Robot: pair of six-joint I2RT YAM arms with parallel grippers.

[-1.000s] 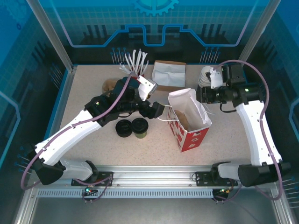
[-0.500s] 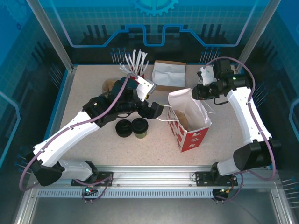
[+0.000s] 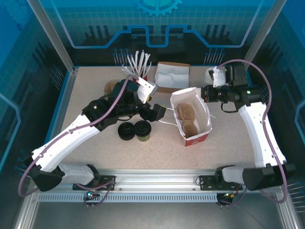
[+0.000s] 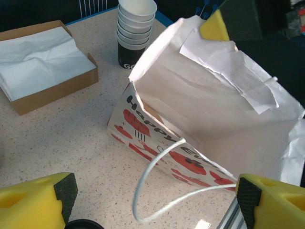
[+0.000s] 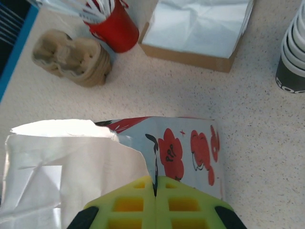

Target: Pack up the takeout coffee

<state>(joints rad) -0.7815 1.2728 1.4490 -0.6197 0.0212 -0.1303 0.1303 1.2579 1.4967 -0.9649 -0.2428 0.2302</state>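
The takeout coffee (image 3: 142, 130), a dark olive cup with a black lid, stands on the table left of the white paper bag (image 3: 190, 117) printed with red figures. My right gripper (image 3: 204, 94) is shut on the bag's far rim; in the right wrist view its yellow fingers (image 5: 128, 205) pinch the paper edge (image 5: 156, 179). My left gripper (image 3: 159, 111) hangs open just left of the bag, above and right of the coffee. In the left wrist view the bag's white string handle (image 4: 157, 181) loops between the open fingers (image 4: 33, 202). A brown cup carrier (image 3: 188, 119) lies inside the bag.
A low stack of black lids (image 3: 126, 130) sits beside the coffee. At the back stand a napkin box (image 3: 171, 76), a red cup of stirrers (image 3: 138, 67), brown carriers (image 3: 110, 87) and a stack of lidless cups (image 3: 209, 78).
My right gripper has shut on the bag's rim and pulled it back. The bag now stands more upright, its mouth facing up. The left arm has barely moved.
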